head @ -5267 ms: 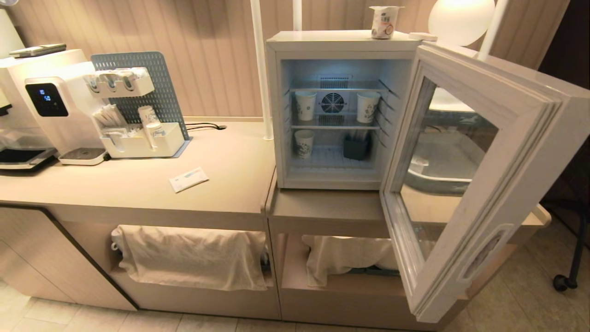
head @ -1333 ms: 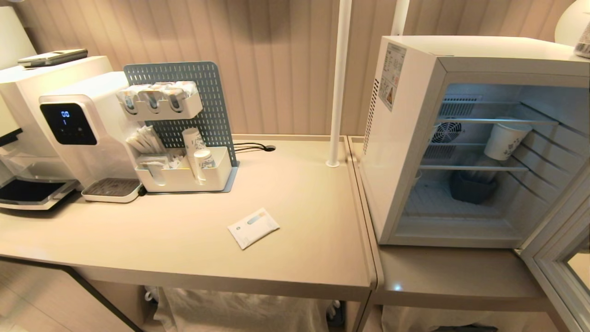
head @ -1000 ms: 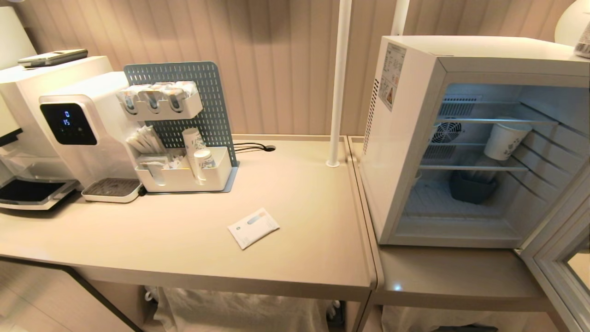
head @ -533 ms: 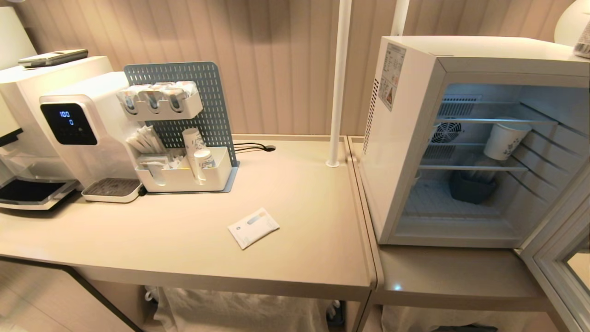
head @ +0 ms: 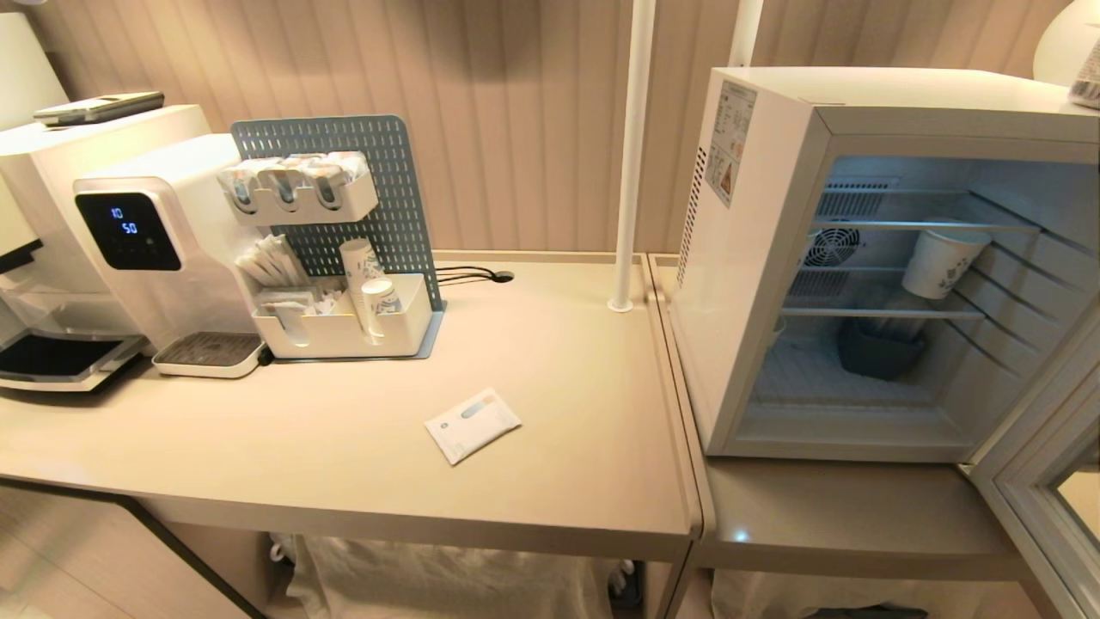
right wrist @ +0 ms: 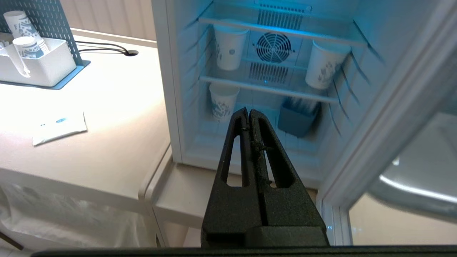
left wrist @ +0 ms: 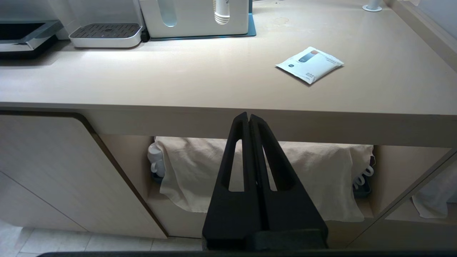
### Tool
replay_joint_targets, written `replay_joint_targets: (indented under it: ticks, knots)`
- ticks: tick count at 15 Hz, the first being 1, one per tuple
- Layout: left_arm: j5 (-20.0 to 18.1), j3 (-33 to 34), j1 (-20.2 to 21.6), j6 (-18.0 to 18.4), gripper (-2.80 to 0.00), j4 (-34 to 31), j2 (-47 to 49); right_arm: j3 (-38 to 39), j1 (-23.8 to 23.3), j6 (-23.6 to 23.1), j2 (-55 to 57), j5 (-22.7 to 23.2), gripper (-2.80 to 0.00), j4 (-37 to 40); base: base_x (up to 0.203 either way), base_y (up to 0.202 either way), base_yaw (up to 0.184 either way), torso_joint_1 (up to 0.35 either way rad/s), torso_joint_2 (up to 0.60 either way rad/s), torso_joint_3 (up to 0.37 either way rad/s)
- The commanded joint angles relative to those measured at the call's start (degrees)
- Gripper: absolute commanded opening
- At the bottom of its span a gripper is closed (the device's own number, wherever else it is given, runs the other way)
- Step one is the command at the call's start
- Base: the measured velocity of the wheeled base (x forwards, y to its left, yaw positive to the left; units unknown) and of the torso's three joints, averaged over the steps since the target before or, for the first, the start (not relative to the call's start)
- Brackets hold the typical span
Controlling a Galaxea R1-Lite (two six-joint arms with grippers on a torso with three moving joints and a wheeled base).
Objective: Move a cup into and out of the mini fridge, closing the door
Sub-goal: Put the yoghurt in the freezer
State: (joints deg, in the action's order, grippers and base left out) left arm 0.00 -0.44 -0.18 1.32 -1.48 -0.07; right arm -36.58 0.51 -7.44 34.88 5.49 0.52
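Cup (head: 1088, 82) sits on top of the mini fridge (head: 778, 258), at its right end; only a sliver of it shows at the edge of the head view, so I can't read its lid or print. Fridge stands on the lower counter (head: 842, 516) with its door (head: 1044, 468) swung wide open to the right, glass pane facing out.

Inside, lit blue: two paper cups (right wrist: 229, 48) on the middle glass shelf either side of the rear fan (right wrist: 274, 47), a third paper cup (right wrist: 223, 101) below on the left, and a dark bin (right wrist: 297, 119) below on the right.

My right gripper (right wrist: 249, 111) is fully closed, fingers pressed together, holding nothing, raised in front of the open fridge and pointing into it, well short of the shelves. My left gripper (left wrist: 249, 116) is also closed and empty, parked low in front of the main counter edge (left wrist: 228, 125), above the cloth-covered shelf (left wrist: 264, 171).

On the main counter: white sachet (head: 472, 425), organizer tray with pegboard (head: 344, 249), water dispenser (head: 146, 249).
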Motion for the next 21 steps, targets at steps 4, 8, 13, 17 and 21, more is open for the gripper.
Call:
replay_joint_targets:
  ticks: [4,8,13,17,21]
  knots:
    - [0.0,0.0,0.0,0.0,-2.80,0.0,0.0,-19.8,0.1,0.0,27.5,-0.3,-2.80,-3.1,0.000,0.000,0.000,0.000,0.00,0.000]
    - [0.0,0.0,0.0,0.1,-2.80,0.0,0.0,-38.4,1.7,0.3,42.9,-15.6,-2.80,-3.5,0.000,0.000,0.000,0.000,0.00,0.000]
    - [0.0,0.0,0.0,0.1,-2.80,0.0,0.0,-49.0,2.4,4.1,51.0,-27.0,0.00,-1.6,0.000,0.000,0.000,0.000,0.00,0.000]
    - [0.0,0.0,0.0,0.1,-2.80,0.0,0.0,-52.1,2.6,6.3,54.6,-33.8,0.00,-0.8,0.000,0.000,0.000,0.000,0.00,0.000]
    - [0.0,0.0,0.0,0.1,-2.80,0.0,0.0,-53.3,2.6,6.6,55.0,-34.6,0.00,-0.9,0.000,0.000,0.000,0.000,0.00,0.000]
